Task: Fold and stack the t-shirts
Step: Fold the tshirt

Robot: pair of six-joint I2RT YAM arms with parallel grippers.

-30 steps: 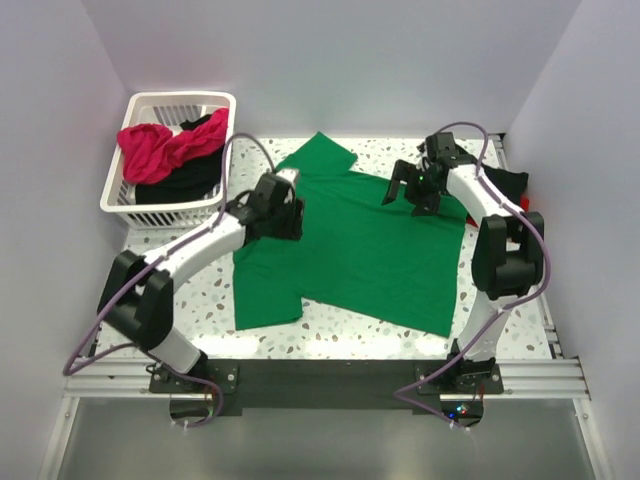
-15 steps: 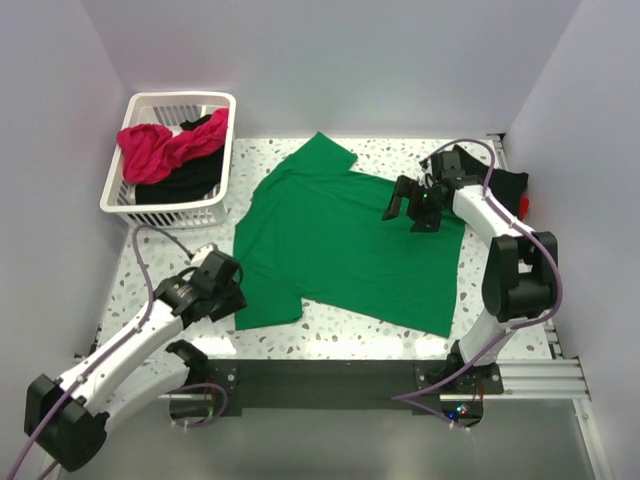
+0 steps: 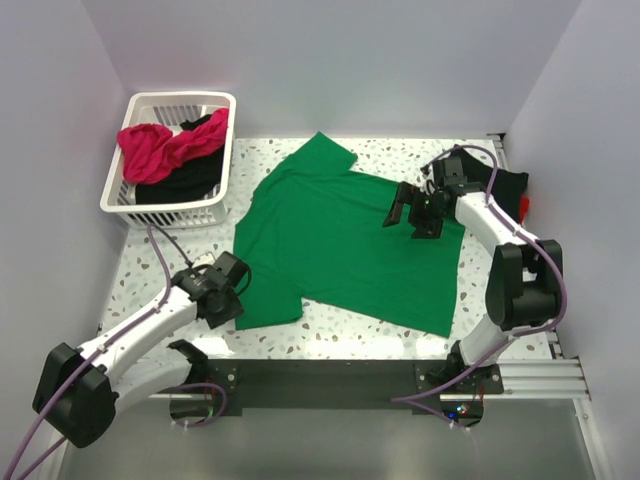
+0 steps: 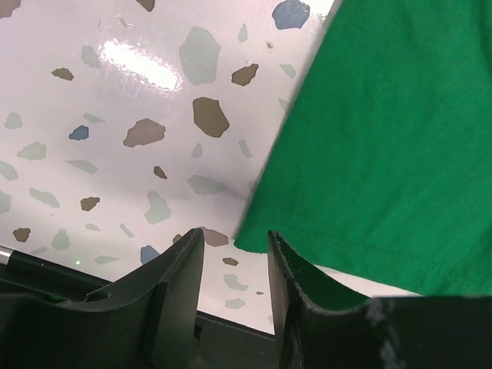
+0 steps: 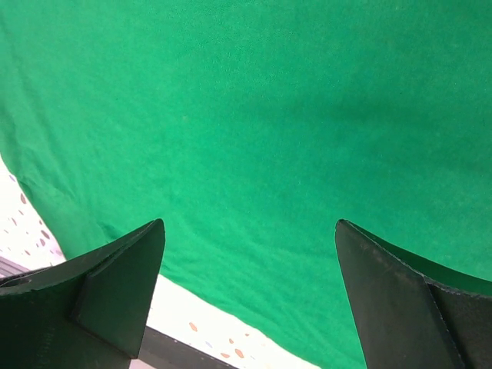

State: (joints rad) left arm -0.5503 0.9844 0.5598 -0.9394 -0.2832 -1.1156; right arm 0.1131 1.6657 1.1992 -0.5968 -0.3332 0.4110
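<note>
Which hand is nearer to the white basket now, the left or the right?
Left. The left hand is at the near left corner of the green t-shirt, in front of the basket; the right hand is over its far right part.

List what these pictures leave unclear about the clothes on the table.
Top view: the dark and red cloth at far right, largely behind the right arm.
Top view: how many garments the basket holds; they are piled.
Right wrist: the green t-shirt overruns the frame.
</note>
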